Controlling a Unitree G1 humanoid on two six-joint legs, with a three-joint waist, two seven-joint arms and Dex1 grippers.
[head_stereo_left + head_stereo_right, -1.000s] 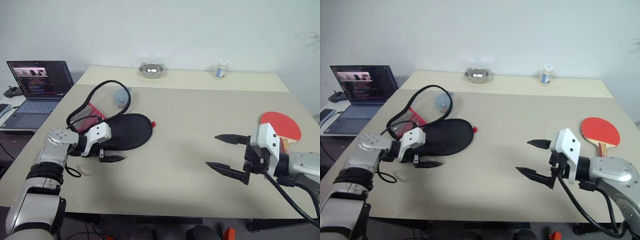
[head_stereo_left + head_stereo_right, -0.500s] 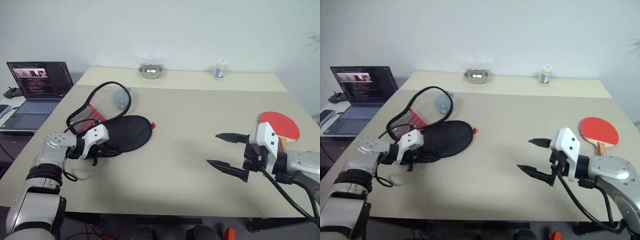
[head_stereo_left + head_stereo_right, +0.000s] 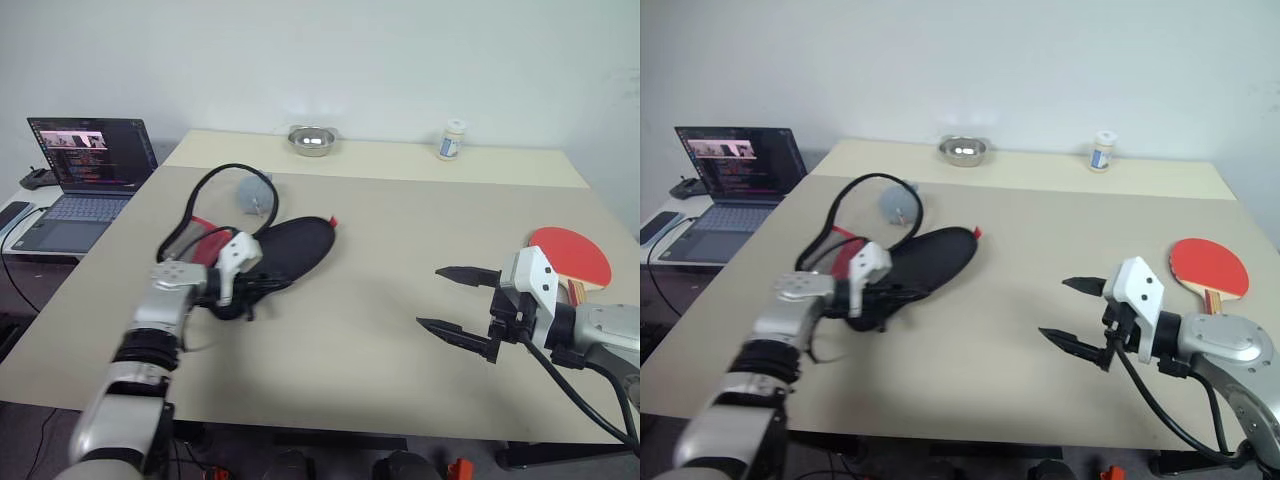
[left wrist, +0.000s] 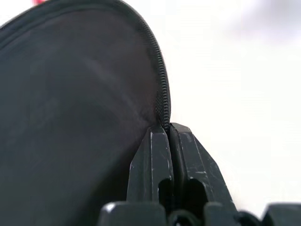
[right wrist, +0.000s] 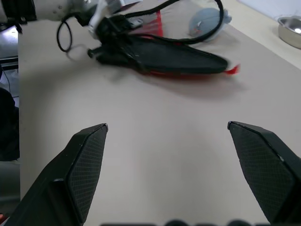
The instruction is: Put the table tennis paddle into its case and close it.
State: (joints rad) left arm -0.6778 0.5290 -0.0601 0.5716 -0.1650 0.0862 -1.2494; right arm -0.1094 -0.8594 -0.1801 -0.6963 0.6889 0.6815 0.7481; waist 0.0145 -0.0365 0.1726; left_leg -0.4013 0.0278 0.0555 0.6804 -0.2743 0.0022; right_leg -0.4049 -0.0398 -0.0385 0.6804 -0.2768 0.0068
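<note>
Our left gripper (image 4: pixel 165 136) is closed tight, the arm reaching forward and low. Our right gripper (image 3: pixel 460 310) hangs above the table with fingers spread wide.

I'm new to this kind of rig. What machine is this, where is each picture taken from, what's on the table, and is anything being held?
This is a humanoid robot with two arms, each ending in a two-fingered black gripper. The two wide pictures come from cameras in its head, looking down over the table. The two close-ups come from cameras on its wrists.

The left gripper is shut on the zipped edge of the case, a black fabric cover. The right gripper hangs open above the table, holding nothing.

The table tennis paddle lies beside the right arm, outside the case. A metal bowl and a small bottle stand at the far edge. A laptop sits on a side table.
</note>
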